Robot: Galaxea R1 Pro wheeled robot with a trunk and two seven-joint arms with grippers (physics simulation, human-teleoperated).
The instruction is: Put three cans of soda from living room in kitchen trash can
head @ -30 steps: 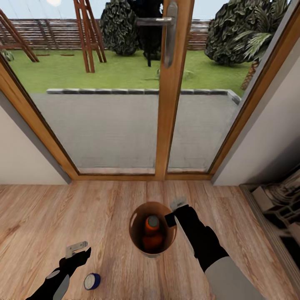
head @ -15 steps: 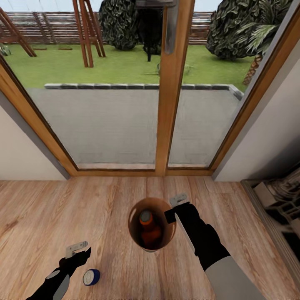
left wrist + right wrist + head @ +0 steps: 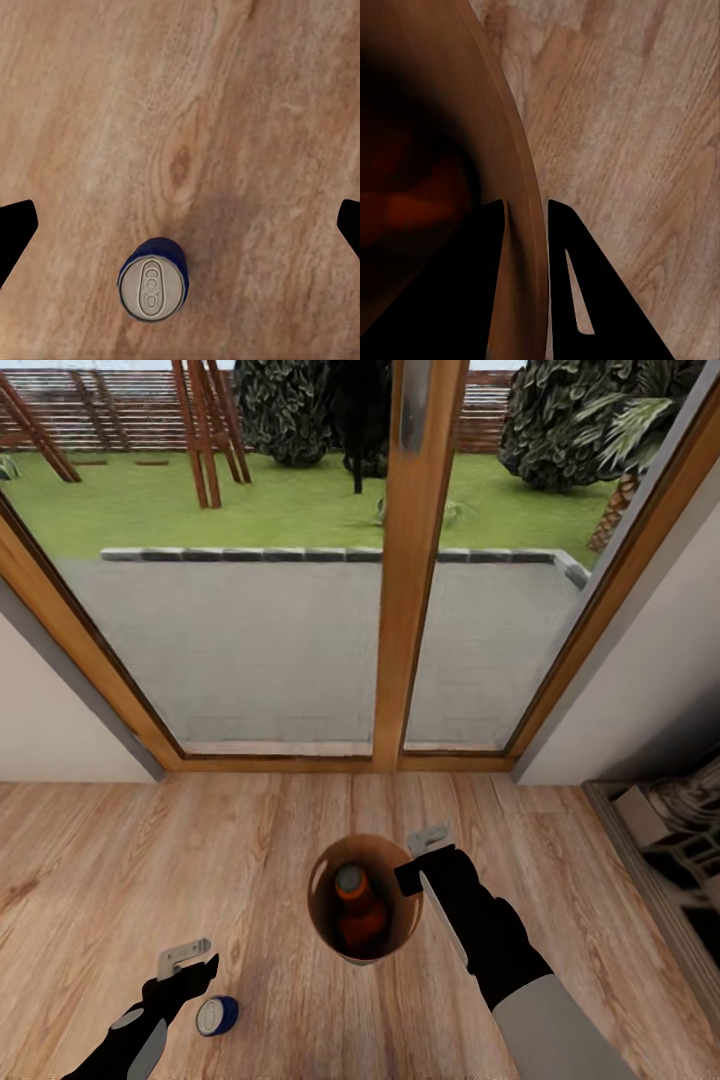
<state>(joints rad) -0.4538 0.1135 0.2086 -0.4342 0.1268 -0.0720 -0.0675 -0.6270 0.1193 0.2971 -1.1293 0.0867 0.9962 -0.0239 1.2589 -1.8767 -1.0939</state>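
In the head view the tash can (image 3: 408,920), copper-brown inside, is on the wood floor before a glass door. Orange cans of soda (image 3: 352,888) lie inside it, one with its grey end up. My right gripper (image 3: 418,860) is shut on the bin's rim, one finger inside the wall and one outside, as the right wrist view shows at the right gripper (image 3: 526,217) and tash can (image 3: 472,112). My left gripper (image 3: 190,963) hangs open over the floor, and in the left wrist view the left gripper (image 3: 180,229) holds nothing.
A blue can (image 3: 216,1015) with a grey top stands upright on the floor beside my left gripper, and shows again as the blue can (image 3: 152,281). The wood-framed glass door (image 3: 405,610) is ahead. A grey shelf unit (image 3: 670,840) stands at the right.
The head view has tilted down a little. The grey-topped orange can inside the bin has shifted slightly. Both grippers keep their places.
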